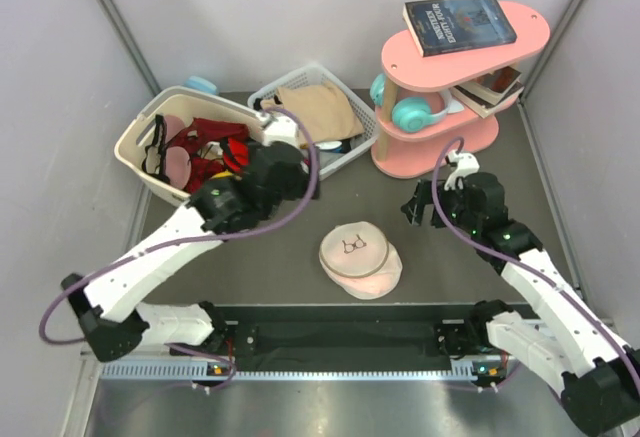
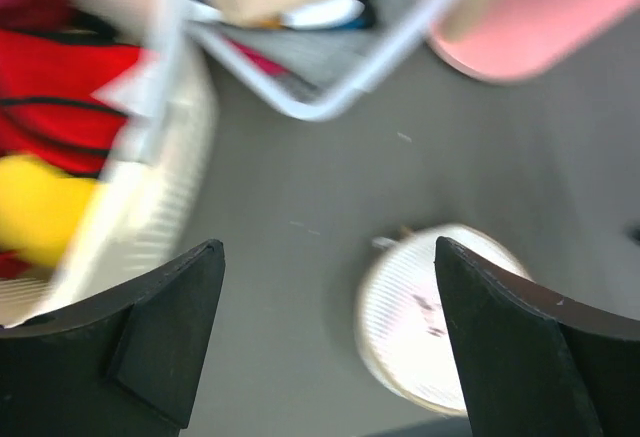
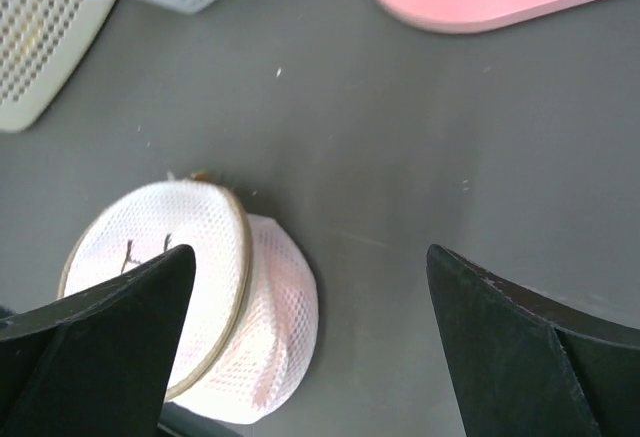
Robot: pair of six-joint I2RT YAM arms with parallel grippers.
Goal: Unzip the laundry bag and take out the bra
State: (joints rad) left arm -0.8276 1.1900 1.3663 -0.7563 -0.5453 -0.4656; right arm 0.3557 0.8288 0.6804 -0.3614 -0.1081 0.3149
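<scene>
The laundry bag (image 1: 360,259), a round cream-pink mesh pouch with a small black logo, lies on the dark table at front centre. It also shows in the left wrist view (image 2: 440,317) and the right wrist view (image 3: 200,297). A brown zip line runs round its rim, and I see no opening. Pink fabric of the bra (image 3: 270,327) shows faintly through the mesh. My left gripper (image 1: 280,172) (image 2: 328,247) is open and empty, up and to the left of the bag. My right gripper (image 1: 425,202) (image 3: 308,252) is open and empty, up and to the right of the bag.
A cream plastic basket (image 1: 135,142) with red garments (image 1: 205,152) stands at the back left. A white grid basket (image 1: 345,152) with a tan cloth (image 1: 315,107) is beside it. A pink two-tier shelf (image 1: 440,142) with books and teal headphones (image 1: 410,112) stands at the back right.
</scene>
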